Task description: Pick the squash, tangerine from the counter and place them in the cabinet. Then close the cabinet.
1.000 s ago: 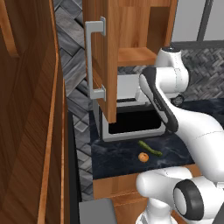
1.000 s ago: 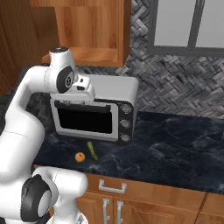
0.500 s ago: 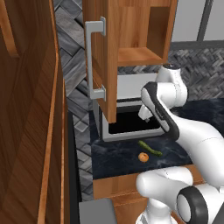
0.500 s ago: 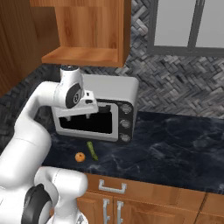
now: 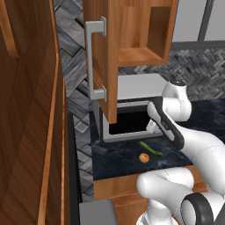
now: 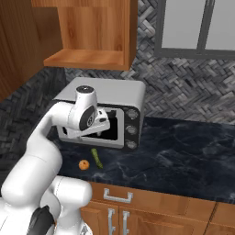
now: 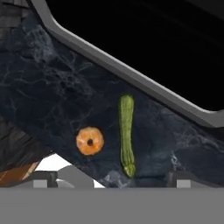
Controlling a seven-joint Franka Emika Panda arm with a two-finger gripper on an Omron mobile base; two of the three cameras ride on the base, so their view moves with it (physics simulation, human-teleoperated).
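We judge the step as the reach for the first pick. Our hand hangs above the counter, holding nothing; tips sit wide apart at the hand view's lower edge. Nearest below: the squash, lying flat, with the tangerine just beside it, apart. Best to drop straight over the squash's middle and close across its narrow width, not along its length, keeping clear of the tangerine so it does not roll. Just beyond, the toaster oven stands close behind both; mind its front frame on descent. Farther up, the cabinet stands open, door swung out over the oven, in the lift path.
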